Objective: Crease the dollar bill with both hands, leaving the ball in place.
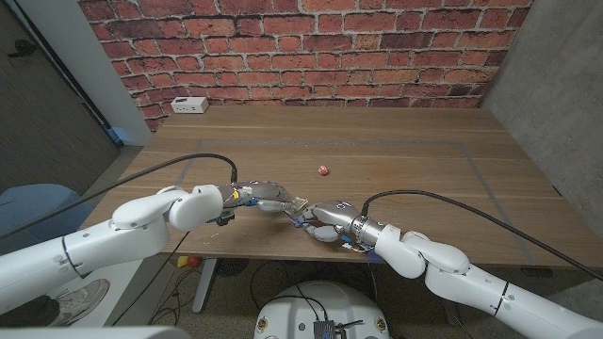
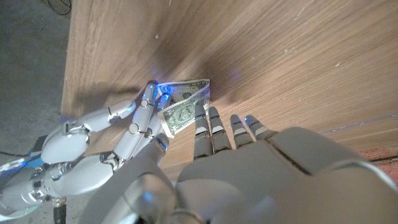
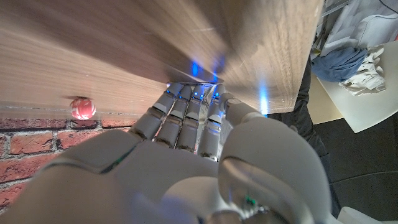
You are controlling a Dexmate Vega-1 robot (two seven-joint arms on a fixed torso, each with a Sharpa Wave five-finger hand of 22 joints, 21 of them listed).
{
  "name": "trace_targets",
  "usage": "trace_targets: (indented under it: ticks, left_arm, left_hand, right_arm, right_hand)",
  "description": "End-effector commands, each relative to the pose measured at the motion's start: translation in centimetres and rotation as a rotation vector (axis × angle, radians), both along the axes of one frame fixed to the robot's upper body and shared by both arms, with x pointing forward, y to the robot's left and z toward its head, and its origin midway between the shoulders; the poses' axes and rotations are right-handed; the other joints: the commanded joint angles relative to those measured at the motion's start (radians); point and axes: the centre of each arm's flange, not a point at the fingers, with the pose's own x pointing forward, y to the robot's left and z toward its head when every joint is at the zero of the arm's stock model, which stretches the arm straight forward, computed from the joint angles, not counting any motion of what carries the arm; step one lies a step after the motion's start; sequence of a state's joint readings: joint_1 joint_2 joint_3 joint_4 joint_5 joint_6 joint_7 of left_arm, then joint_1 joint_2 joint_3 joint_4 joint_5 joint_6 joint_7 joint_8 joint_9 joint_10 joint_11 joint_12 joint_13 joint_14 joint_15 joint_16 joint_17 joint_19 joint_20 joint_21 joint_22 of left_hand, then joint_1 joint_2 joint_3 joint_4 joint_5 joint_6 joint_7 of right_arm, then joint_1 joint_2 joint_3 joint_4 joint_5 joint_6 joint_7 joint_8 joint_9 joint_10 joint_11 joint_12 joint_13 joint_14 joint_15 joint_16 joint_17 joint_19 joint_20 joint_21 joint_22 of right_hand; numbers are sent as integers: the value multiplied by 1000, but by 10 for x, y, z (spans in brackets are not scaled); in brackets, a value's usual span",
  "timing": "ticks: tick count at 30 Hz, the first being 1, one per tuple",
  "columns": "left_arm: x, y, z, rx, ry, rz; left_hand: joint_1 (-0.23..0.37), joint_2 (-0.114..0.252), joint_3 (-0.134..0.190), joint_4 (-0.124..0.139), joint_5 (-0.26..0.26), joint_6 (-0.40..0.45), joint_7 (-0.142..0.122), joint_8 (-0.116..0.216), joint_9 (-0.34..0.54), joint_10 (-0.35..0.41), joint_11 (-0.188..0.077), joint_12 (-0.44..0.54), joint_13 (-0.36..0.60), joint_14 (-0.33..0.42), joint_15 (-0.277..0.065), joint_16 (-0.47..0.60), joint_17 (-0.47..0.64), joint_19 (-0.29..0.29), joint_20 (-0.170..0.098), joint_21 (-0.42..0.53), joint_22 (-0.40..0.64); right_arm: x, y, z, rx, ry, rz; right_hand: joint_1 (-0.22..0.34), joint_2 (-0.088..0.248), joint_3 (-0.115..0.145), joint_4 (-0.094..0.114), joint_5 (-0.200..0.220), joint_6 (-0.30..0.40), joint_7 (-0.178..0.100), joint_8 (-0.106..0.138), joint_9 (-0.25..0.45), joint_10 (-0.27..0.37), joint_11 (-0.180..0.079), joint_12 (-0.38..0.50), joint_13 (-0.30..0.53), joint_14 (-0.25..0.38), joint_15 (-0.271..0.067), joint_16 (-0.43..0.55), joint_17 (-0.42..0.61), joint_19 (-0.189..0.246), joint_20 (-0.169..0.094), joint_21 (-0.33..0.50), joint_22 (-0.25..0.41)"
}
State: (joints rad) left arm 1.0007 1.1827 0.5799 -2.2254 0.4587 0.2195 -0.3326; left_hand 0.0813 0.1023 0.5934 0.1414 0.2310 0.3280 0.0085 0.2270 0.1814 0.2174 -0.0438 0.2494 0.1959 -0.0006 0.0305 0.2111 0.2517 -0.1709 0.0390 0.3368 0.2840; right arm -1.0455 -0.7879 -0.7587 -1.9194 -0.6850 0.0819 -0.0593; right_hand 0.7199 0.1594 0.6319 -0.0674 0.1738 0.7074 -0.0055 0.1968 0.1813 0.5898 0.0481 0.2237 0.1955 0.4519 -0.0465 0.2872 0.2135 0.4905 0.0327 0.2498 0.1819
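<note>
Paper-thin, limp dollar bill (image 2: 186, 106) sits near the tabletop's front edge, already partly doubled; pinch its free ends. Your left hand (image 1: 256, 196) fingers lie extended on it, right hand (image 1: 325, 223) fingers curl onto its far end. Ball (image 1: 323, 170) rests apart toward the table's middle.

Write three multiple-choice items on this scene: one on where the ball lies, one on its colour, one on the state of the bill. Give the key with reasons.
1. Where is the ball?
A. Between the hands
B. On the table beyond the hands
C. On the white box

2. What colour is the ball?
A. Red
B. Green
C. Blue

3. What state is the dollar bill in?
A. Flat and untouched
B. Held, partly folded
C. Off the table

Key: B, it lies apart, farther toward the brick wall; A, it shows red; B, the left robot hand and right robot hand meet on it.
</note>
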Motion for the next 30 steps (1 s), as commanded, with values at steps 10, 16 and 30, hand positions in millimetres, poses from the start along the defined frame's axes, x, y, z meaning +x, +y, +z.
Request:
trace_targets:
  ticks: [10,16,30]
  left_arm:
    - [25,-31,-21,218,62,1]
    - [26,-37,-23,238,72,-8]
    - [29,-41,-19,232,73,-15]
  left_hand:
    - [-58,34,-3,29,-25,-27,-23,-32,-3,-25,-22,-24,0,-37,8,2,13,-90,22,23,18]
    - [-74,34,-6,34,-33,-33,-27,-37,-3,-29,-25,-28,0,-41,7,4,18,-99,23,31,25]
    - [-76,35,-4,32,-40,-40,-30,-40,-3,-34,-27,-34,0,-45,4,4,20,-106,22,51,34]
  right_arm:
    - [-12,-25,30,96,-71,-39]
    - [-19,-35,38,134,-105,-43]
    - [-36,-44,55,204,-233,-13]
  right_hand:
    - [-13,-26,-1,-20,0,-3,4,-7,3,-1,9,-7,-1,9,-13,-14,-11,8,8,3,1]
    - [-19,-44,-1,-34,2,-5,8,-8,2,1,13,-8,-1,17,-3,-22,-18,10,12,2,1]
    - [-4,-5,34,-52,9,1,0,-7,2,13,9,-9,-2,37,-16,-28,-18,12,11,-1,0]
